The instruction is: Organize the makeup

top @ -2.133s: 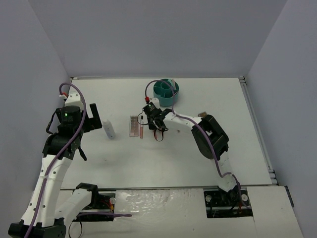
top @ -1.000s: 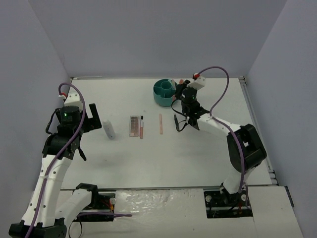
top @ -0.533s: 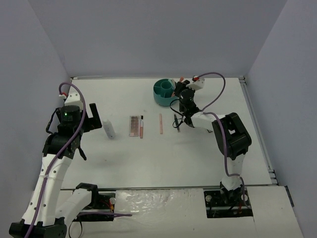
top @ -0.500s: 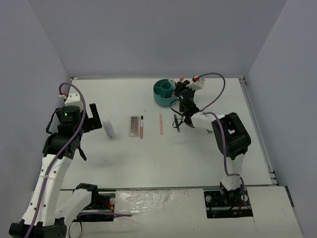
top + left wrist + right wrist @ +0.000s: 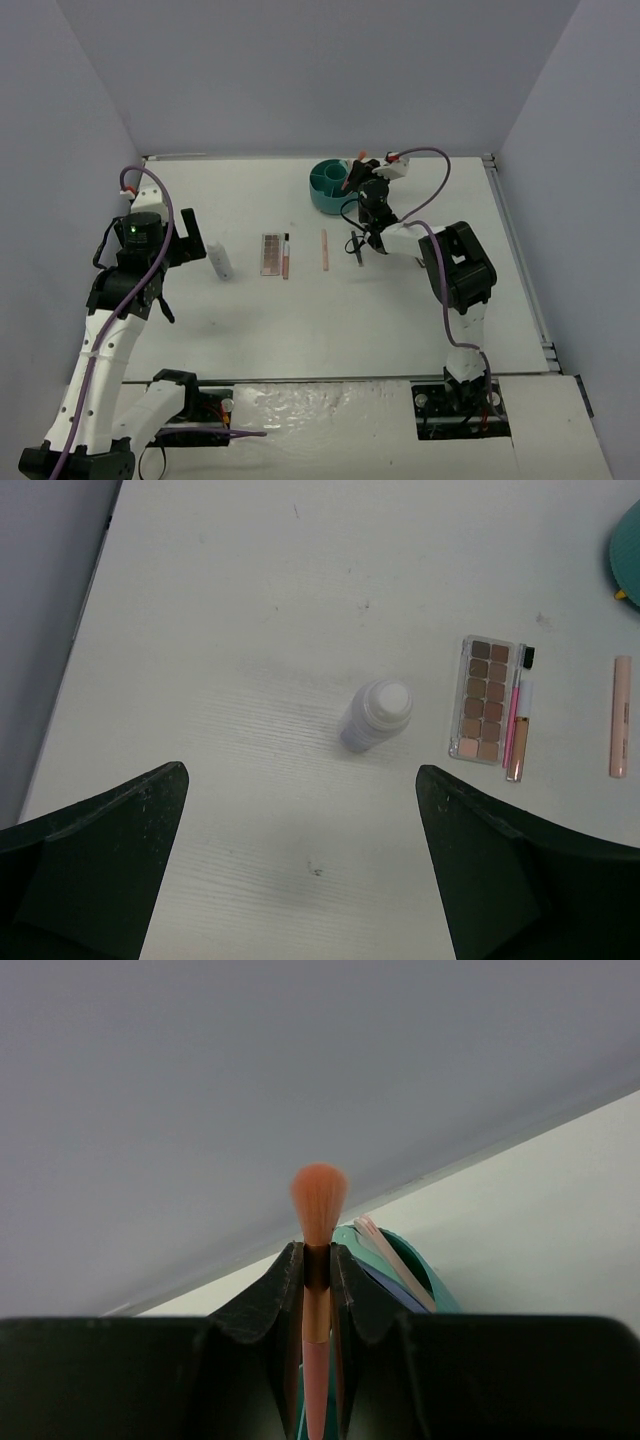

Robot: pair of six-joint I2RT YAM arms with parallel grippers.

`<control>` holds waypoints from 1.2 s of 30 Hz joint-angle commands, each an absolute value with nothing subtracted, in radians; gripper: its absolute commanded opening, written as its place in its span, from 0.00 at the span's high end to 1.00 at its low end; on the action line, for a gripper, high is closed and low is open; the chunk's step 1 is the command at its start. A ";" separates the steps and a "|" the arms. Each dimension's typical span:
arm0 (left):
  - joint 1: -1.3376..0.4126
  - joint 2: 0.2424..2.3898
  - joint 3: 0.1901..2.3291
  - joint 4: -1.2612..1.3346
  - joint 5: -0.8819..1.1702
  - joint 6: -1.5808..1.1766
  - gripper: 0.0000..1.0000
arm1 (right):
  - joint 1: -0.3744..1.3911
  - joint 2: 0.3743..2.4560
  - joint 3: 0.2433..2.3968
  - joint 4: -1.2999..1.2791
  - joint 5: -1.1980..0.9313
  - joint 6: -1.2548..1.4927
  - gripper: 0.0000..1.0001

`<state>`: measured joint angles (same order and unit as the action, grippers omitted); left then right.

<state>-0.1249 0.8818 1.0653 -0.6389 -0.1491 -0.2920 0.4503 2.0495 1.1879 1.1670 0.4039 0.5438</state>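
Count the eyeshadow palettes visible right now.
1. The eyeshadow palette lies flat on the table between the white bottle and a slim tube beside it. No second one shows; the teal cup might hide another.

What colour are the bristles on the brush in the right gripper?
Orange, at the tip of the brush; clearest in the right wrist view.
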 commanded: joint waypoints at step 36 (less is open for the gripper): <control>-0.109 0.883 1.083 -0.591 -0.131 -0.307 0.03 | 0.443 2.006 1.160 1.329 0.407 0.563 0.59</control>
<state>-0.1165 0.8837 1.0653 -0.6392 -0.1345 -0.2925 0.4503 2.1386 1.1795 1.2298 0.3876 0.5767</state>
